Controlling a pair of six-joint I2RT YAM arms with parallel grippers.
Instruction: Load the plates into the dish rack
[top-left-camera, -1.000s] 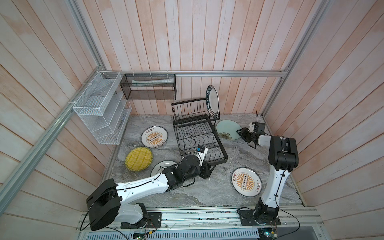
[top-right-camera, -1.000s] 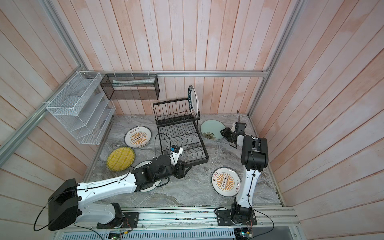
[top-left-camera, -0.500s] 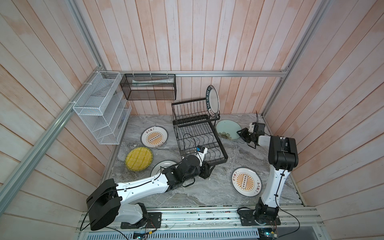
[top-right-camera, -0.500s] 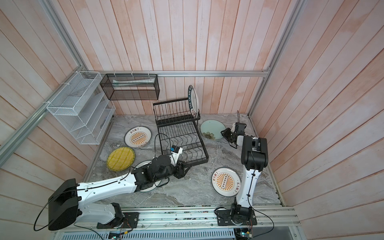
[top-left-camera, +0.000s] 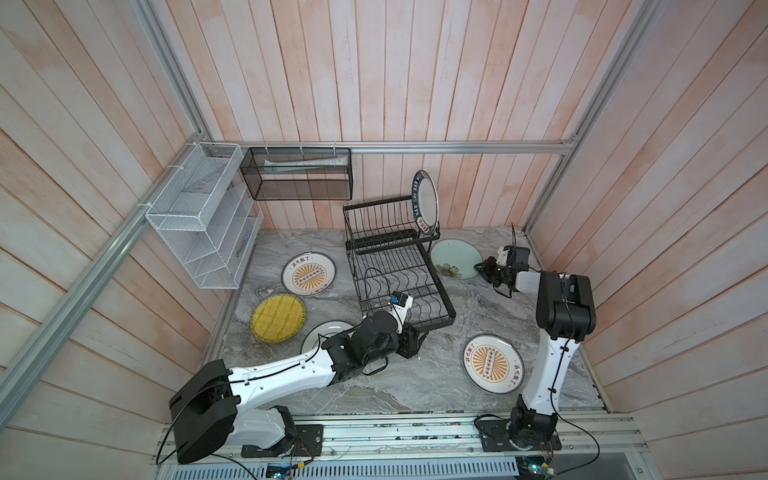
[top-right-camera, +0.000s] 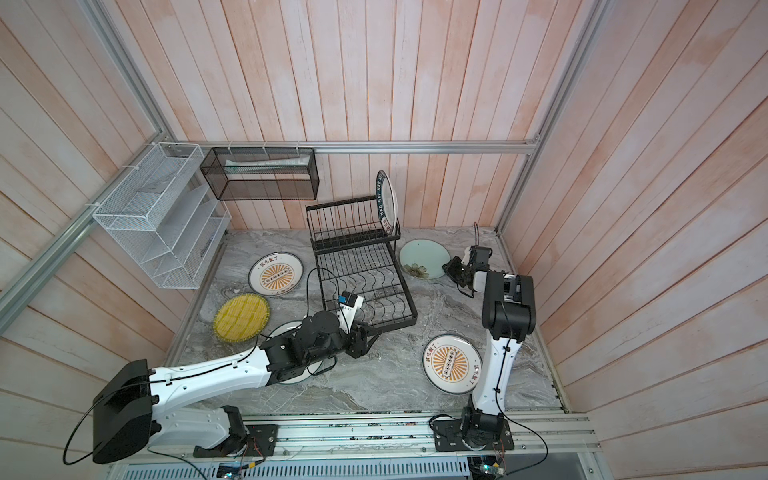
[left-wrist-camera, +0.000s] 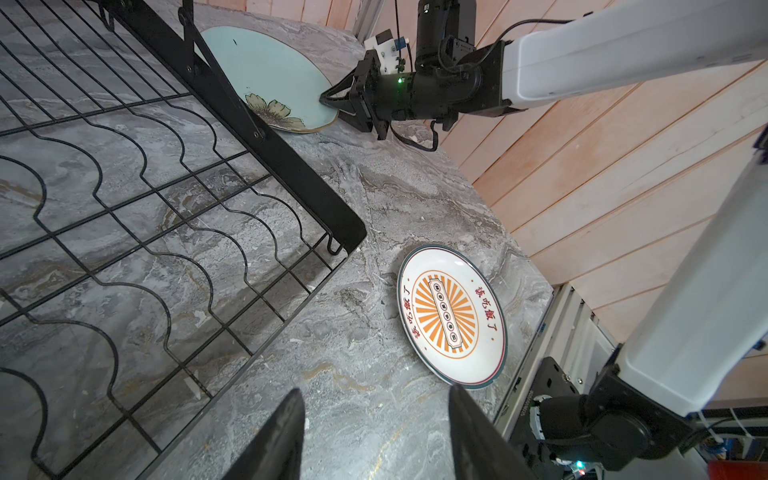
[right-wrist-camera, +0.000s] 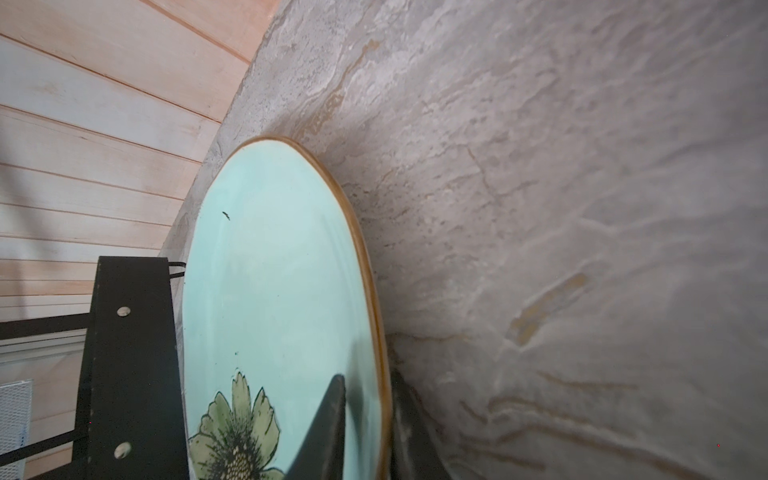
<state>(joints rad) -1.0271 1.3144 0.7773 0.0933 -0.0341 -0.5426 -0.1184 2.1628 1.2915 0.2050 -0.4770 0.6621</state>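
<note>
One lettered plate (top-left-camera: 428, 203) stood in the rack's (top-left-camera: 395, 248) upper tier; five others lay on the desk (top-left-camera: 478, 307). My right tool (right-wrist-camera: 368, 376) pinched the mint plate's (top-left-camera: 453, 257) rim, beside the rack. My left tool (left-wrist-camera: 374, 390) hung half open, empty, by the rack's corner.

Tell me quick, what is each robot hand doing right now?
Left hand: open, empty.
Right hand: closed on the round mint-green floral plate's rim.

right claw (top-right-camera: 447, 266) at mint plate (top-right-camera: 420, 254) rim | lettered plate (top-right-camera: 389, 204) upright in rack (top-right-camera: 409, 300)
</note>
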